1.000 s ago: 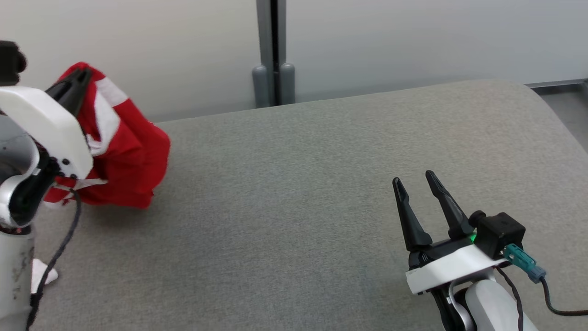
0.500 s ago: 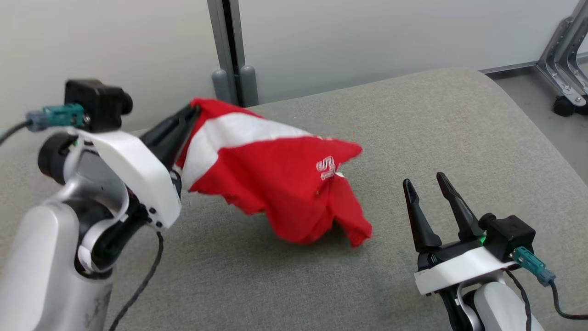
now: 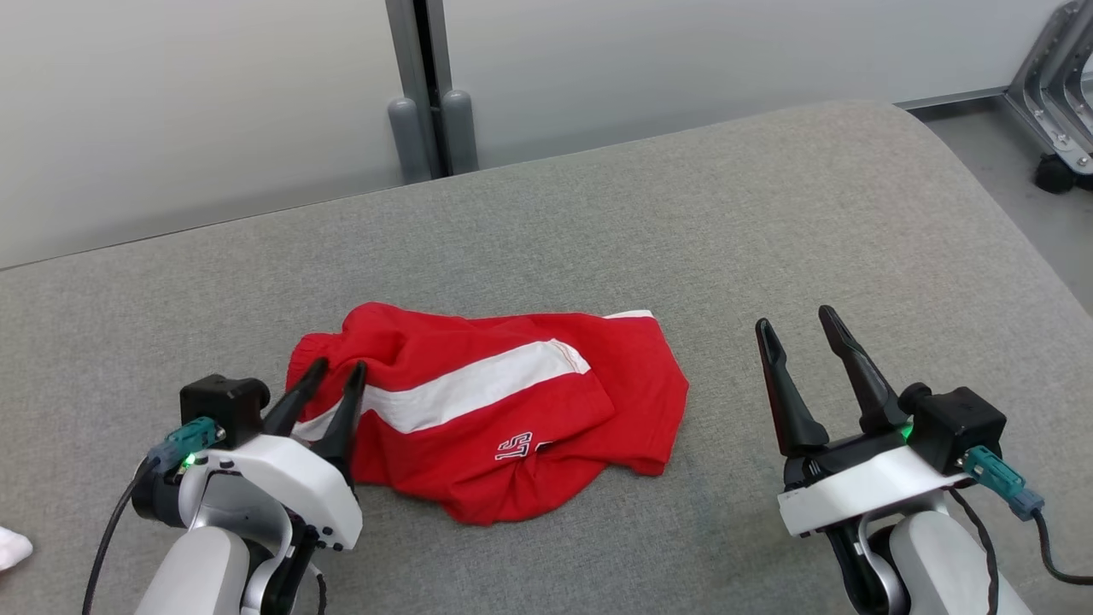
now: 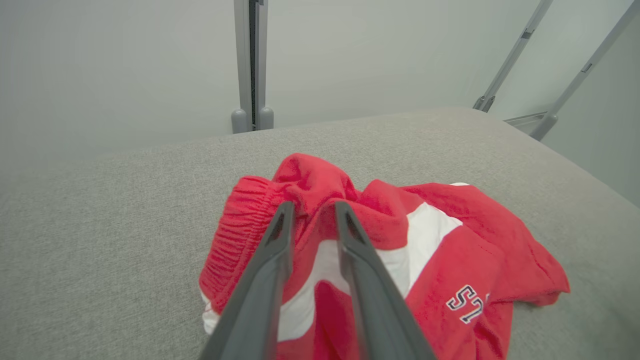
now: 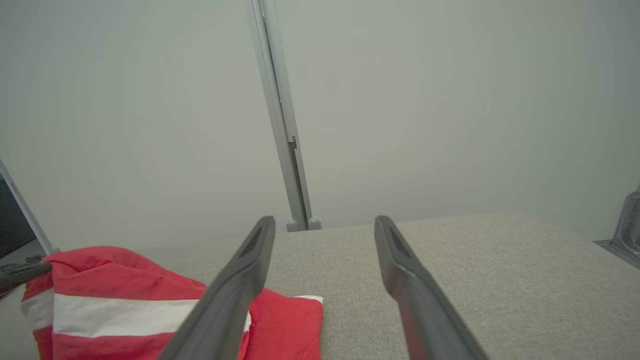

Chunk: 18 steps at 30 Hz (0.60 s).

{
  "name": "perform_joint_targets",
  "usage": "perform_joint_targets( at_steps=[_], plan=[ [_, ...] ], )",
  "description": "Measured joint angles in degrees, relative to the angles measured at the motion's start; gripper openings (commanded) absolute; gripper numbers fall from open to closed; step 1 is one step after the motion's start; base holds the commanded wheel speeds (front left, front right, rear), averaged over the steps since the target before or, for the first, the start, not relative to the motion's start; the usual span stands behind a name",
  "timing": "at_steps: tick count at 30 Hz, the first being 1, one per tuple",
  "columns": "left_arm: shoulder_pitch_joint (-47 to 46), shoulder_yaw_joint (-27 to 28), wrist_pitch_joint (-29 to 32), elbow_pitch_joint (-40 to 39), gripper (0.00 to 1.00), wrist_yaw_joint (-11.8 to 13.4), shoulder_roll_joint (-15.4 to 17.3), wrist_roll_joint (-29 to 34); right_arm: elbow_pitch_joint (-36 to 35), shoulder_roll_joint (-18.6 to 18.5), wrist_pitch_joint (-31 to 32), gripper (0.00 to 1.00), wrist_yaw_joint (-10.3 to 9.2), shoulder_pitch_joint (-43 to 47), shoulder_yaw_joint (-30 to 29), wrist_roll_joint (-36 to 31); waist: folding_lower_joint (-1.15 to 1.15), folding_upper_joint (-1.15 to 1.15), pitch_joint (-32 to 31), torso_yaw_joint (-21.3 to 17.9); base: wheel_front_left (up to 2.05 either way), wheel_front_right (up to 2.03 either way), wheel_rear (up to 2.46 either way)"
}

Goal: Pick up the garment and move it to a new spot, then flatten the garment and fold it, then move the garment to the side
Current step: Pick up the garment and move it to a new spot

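Observation:
The garment [image 3: 512, 401] is a pair of red shorts with a white stripe and lettering. It lies crumpled on the grey padded surface [image 3: 768, 213], left of centre. My left gripper [image 3: 339, 367] sits at the garment's left end over the gathered waistband, jaws slightly apart, nothing pinched between them. In the left wrist view the fingers [image 4: 270, 270] frame the garment [image 4: 450, 250] lying below the left gripper [image 4: 314, 206]. My right gripper [image 3: 793, 318] stands open to the right, apart from the cloth. The right wrist view has the right gripper [image 5: 324, 220] empty, with the garment [image 5: 125, 295] at lower left.
A grey post [image 3: 427, 85] rises along the pale wall behind the surface. A metal frame with a caster [image 3: 1055, 102] stands on the floor at the far right. A small white thing [image 3: 10, 547] lies at the left edge.
The head camera has shifted. My left gripper swung the garment from the far left to the middle, laid it down and let go of it. The right gripper stayed open.

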Motion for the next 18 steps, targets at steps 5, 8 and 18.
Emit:
perform_joint_targets(
  at_steps=[5,8,18],
  plan=[
    [-0.1,0.3,-9.6,2.4,1.00,0.2,-0.4,2.0,0.0,-0.3,0.0,1.00,0.00,0.2,0.0,0.2,0.00,0.00,-0.7,1.6,0.00,0.00,0.00],
    [0.0,0.4,-12.2,2.7,1.00,0.8,-0.1,3.1,-0.1,-0.4,0.0,1.00,0.00,0.5,-0.3,0.5,0.00,0.00,-1.1,2.2,0.00,0.00,0.00],
    [6.8,2.9,-18.5,-1.1,1.00,5.0,-0.4,3.5,-1.2,-1.1,0.0,1.00,0.00,2.6,-1.8,0.7,0.00,0.00,-3.6,5.1,0.00,0.00,0.00]
  ],
)
